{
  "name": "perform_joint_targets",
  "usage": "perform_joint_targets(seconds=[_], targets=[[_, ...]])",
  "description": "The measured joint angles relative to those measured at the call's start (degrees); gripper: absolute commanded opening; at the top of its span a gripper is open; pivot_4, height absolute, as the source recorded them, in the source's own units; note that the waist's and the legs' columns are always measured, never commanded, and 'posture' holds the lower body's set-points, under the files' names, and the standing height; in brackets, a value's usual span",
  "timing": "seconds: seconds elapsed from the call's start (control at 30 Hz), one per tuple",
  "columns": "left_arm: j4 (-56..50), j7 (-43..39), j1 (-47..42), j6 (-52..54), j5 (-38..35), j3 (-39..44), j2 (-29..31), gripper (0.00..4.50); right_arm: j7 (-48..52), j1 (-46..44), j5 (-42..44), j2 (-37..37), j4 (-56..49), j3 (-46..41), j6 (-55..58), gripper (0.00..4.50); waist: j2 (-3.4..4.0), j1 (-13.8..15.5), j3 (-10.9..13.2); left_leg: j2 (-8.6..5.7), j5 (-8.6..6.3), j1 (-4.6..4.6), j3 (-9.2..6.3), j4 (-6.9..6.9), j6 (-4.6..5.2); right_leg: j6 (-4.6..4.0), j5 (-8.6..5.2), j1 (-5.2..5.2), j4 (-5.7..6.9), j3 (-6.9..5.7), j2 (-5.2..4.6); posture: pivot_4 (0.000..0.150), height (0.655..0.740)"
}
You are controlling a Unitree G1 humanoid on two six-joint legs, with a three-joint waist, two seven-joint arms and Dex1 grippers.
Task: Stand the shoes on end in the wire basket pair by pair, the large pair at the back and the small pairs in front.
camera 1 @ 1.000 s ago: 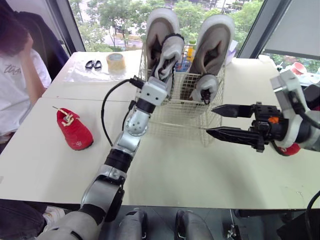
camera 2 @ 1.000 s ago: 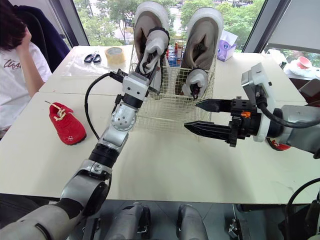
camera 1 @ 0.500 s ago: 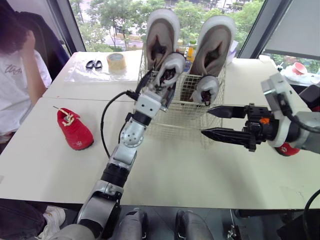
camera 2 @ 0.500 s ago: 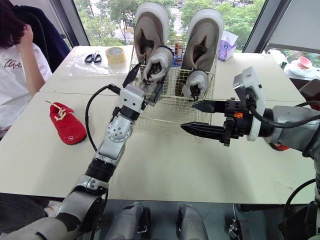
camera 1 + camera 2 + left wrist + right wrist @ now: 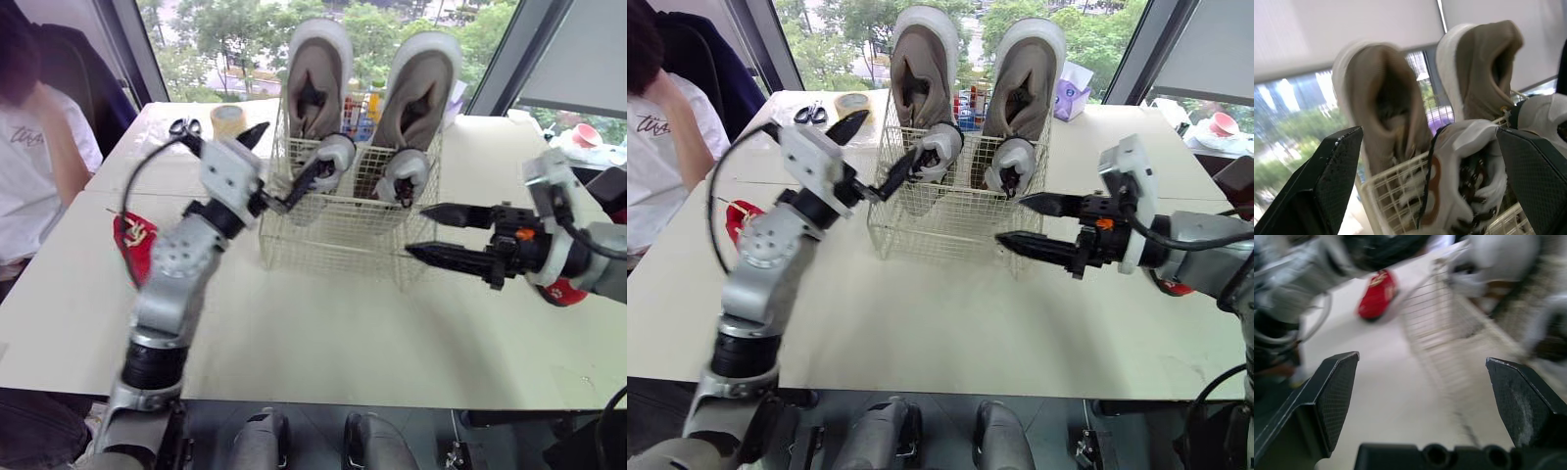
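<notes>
The wire basket [image 5: 333, 240] stands mid-table. Two large grey-brown shoes [image 5: 315, 69] [image 5: 421, 78] stand on end at its back. In front of them stand two small white shoes [image 5: 333, 155] [image 5: 404, 174]. My left gripper [image 5: 292, 147] is open just left of the basket, one fingertip close to the left white shoe [image 5: 1464, 171], holding nothing. To the basket's right, my right gripper [image 5: 416, 229] hovers open and empty. A small red shoe [image 5: 127, 240] lies on the table at the left, partly behind my left arm. Another red shoe [image 5: 561, 291] shows behind my right arm.
Scissors [image 5: 181, 125] and a tape roll [image 5: 227, 119] lie on a plastic sheet at the back left. A person [image 5: 39, 147] sits at the table's left side. A tissue box [image 5: 1070, 83] is behind the basket at the right.
My left gripper opened and let go of the small white shoe, which now stands at the basket's front left. The left arm drew back to the left. The right gripper barely moved.
</notes>
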Motion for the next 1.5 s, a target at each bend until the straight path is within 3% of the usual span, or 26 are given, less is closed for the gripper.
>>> perform_joint_targets(seconds=[0.17, 0.23, 0.37, 0.57, 0.8, 1.13, 1.3, 1.4, 1.5], targets=[[-0.6, -2.5, -2.7, 19.5, -22.2, 12.1, 7.2, 4.44, -7.5, 8.0, -11.8, 7.3, 8.2, -13.6, -13.4, 4.50, 0.04, 0.0, 0.0, -0.03, 0.26, 0.02, -0.01, -0.04, -0.45, 0.14, -0.08, 0.02, 0.06, 0.01, 0.03, 0.150, 0.7400], [-0.3, -3.4, -1.1, 24.8, -28.2, 13.7, 9.0, 4.44, -9.3, 11.2, -15.5, 8.6, 8.7, -16.2, -16.8, 4.50, 0.11, -0.1, 0.0, -0.02, 0.28, 0.12, 0.07, -0.06, -0.48, 0.14, -0.08, 0.05, 0.09, 0.07, 0.06, 0.150, 0.7400], [-2.0, -4.1, 7.2, 28.9, -35.7, 13.6, 6.8, 4.44, -10.6, 18.2, -23.5, 10.0, 9.2, -18.4, -23.7, 4.50, 0.18, -0.3, -0.1, 0.01, 0.19, 0.67, 0.15, -0.21, -0.37, 0.12, -0.13, 0.45, 0.03, 0.17, 0.10, 0.150, 0.7400], [-8.7, -1.4, 16.8, 29.7, -38.2, 7.1, 1.8, 4.44, -8.9, 30.5, -29.7, 14.8, 9.5, -18.7, -28.7, 4.50, 0.29, -0.1, -0.1, 0.02, 0.08, 0.72, 0.09, -0.19, -0.21, -0.16, -0.26, 0.53, 0.00, 0.23, 0.12, 0.150, 0.7400], [-12.3, -4.7, 21.5, 29.6, -36.2, 0.1, 5.3, 4.44, -6.8, 35.4, -29.8, 15.4, 9.3, -18.8, -28.7, 4.50, 0.99, -0.3, -0.5, 0.05, 0.07, 0.79, 0.11, -0.22, -0.22, -0.48, -0.45, 0.50, 0.01, 0.26, 0.16, 0.150, 0.7400], [-13.3, -6.3, 21.8, 29.3, -36.8, -0.2, 8.6, 4.44, -6.8, 25.6, -37.2, 12.7, 23.9, -12.2, -31.7, 4.50, 1.05, -0.2, -0.6, 0.03, 0.05, 0.73, 0.10, -0.22, -0.19, -0.51, -0.47, 0.44, 0.00, 0.28, 0.15, 0.150, 0.7400], [-14.4, -5.6, 24.1, 28.8, -36.7, 0.0, 9.4, 4.44, -6.7, 16.2, -42.0, 10.9, 35.1, -6.4, -34.3, 4.50, 1.09, -0.8, -0.6, 0.03, 0.06, 0.73, 0.10, -0.22, -0.18, -0.51, -0.47, 0.44, 0.02, 0.29, 0.17, 0.150, 0.7400], [-15.6, -5.5, 25.5, 28.5, -36.8, 0.5, 10.5, 4.50, -6.9, 9.8, -45.4, 9.6, 44.5, -2.7, -36.3, 3.59, 1.07, -1.4, -0.6, 0.01, 0.06, 0.72, 0.08, -0.22, -0.18, -0.50, -0.47, 0.46, 0.01, 0.29, 0.16, 0.150, 0.7400], [-16.0, -5.6, 26.1, 28.6, -37.8, 1.3, 12.3, 4.50, -5.7, 8.2, -47.6, 8.7, 48.7, -0.8, -39.8, 2.10, 1.06, -1.6, -0.6, 0.02, 0.06, 0.72, 0.09, -0.23, -0.17, -0.48, -0.48, 0.46, 0.01, 0.29, 0.18, 0.150, 0.7400]])
